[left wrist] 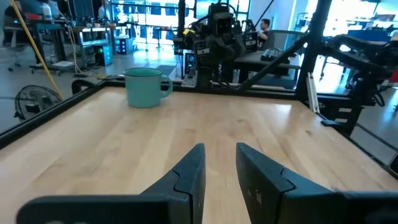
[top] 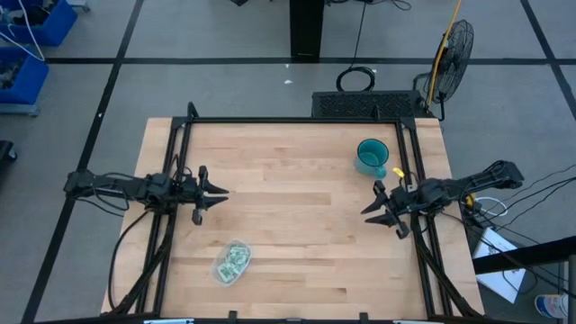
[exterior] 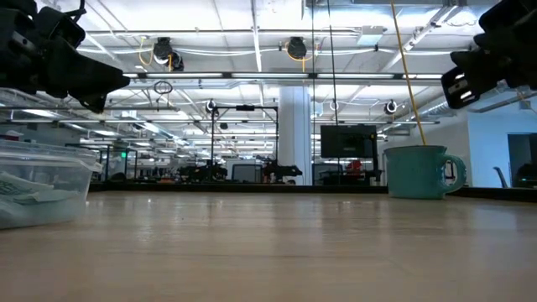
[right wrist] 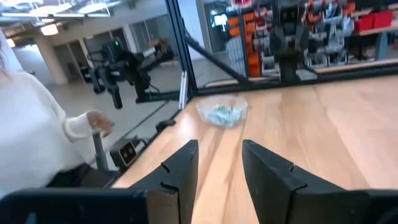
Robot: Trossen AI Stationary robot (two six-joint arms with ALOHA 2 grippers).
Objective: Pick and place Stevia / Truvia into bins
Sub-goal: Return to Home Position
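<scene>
A small see-through plastic tub (top: 232, 263) stands on the table near its front edge, left of centre, with pale green and white sachets (top: 236, 258) lying inside it. It also shows in the right wrist view (right wrist: 222, 112) and at the left of the low view (exterior: 38, 191). My left gripper (top: 221, 193) hovers open and empty over the table's left side, above and beyond the tub. My right gripper (top: 367, 212) hovers open and empty over the table's right side. In the wrist views the left gripper (left wrist: 219, 158) and right gripper (right wrist: 219, 152) hold nothing.
A teal mug (top: 371, 157) stands at the table's far right; it also shows in the left wrist view (left wrist: 146, 87). A person in a white sleeve (right wrist: 37, 134) stands beyond the table's near edge. Black frame rails (top: 297, 121) run along the table's edges.
</scene>
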